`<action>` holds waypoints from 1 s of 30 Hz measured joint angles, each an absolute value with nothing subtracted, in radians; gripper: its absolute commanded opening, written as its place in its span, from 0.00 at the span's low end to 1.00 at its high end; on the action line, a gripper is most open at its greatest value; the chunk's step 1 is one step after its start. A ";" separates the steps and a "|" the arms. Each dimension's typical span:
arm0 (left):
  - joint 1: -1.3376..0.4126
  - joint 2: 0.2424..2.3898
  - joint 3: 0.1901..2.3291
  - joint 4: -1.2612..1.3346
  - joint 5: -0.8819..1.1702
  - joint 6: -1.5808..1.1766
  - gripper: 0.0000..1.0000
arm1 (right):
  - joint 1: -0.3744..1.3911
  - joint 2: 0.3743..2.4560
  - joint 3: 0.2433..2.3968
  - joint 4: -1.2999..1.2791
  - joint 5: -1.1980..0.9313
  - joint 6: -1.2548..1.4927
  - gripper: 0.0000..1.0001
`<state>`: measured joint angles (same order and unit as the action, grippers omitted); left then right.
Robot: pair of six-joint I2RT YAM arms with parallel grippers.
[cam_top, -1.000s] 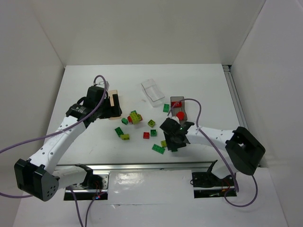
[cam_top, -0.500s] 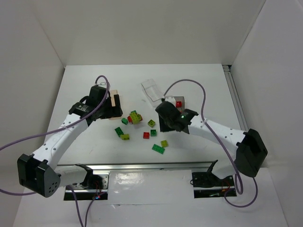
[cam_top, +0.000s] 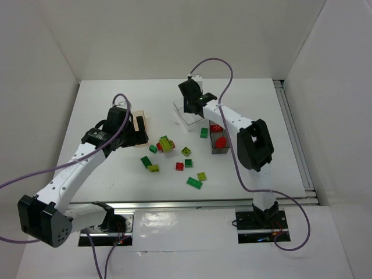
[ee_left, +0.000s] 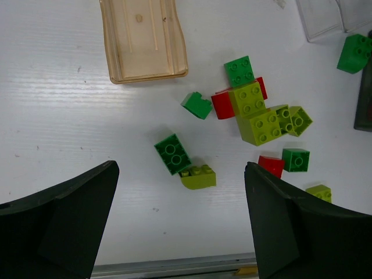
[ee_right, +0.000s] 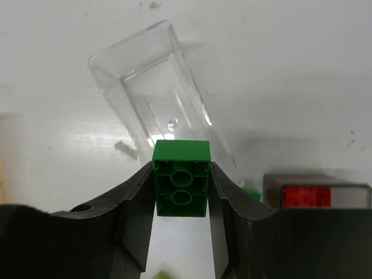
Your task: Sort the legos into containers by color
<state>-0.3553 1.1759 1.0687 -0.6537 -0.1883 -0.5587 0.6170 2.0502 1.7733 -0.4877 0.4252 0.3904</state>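
On the left of the white table (cam_top: 99,99), the left gripper (ee_left: 181,197) hangs with its jaws spread wide and nothing between them. Just far of it lies the amber bin (ee_left: 142,40), with no bricks in it. Below the gripper, a dark green brick (ee_left: 172,154) touches a yellow-green piece (ee_left: 197,177).

To the right, in the middle of the table, a cluster of legos (ee_left: 256,113) lies loose: green, red and yellow-green bricks packed together. A few more single bricks are scattered nearer.

Right of centre and farther back, the right gripper (ee_right: 181,192) is clamped on a green brick (ee_right: 181,152), studs facing away. It is held above the near end of the clear bin (ee_right: 157,99). Whether the brick is over the bin's inside or just its edge is hard to tell.

Nearer and to the right stands the dark grey bin (cam_top: 223,150), holding a rounded red piece (cam_top: 221,140) and another red brick (cam_top: 216,128). A green brick (cam_top: 204,132) lies just to its left.
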 measured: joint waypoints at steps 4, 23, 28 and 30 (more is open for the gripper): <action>-0.355 1.152 1.022 -0.644 -0.146 -0.580 0.96 | 0.566 2.205 1.897 -0.477 0.422 0.373 0.51; -0.466 1.193 0.873 -0.605 -0.148 -0.740 0.78 | 0.555 1.902 1.507 -0.398 0.381 0.377 0.72; -0.574 1.260 0.822 -0.588 -0.168 -0.876 0.89 | 0.567 1.638 1.279 -0.370 0.377 0.429 0.86; -0.590 1.295 0.815 -0.582 -0.189 -0.929 0.89 | 0.570 1.583 1.217 -0.363 0.377 0.448 0.87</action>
<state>-0.5903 1.2945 0.8150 -0.5816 -0.1890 -0.9287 0.5697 1.5833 1.2171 -0.3634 0.3775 0.4480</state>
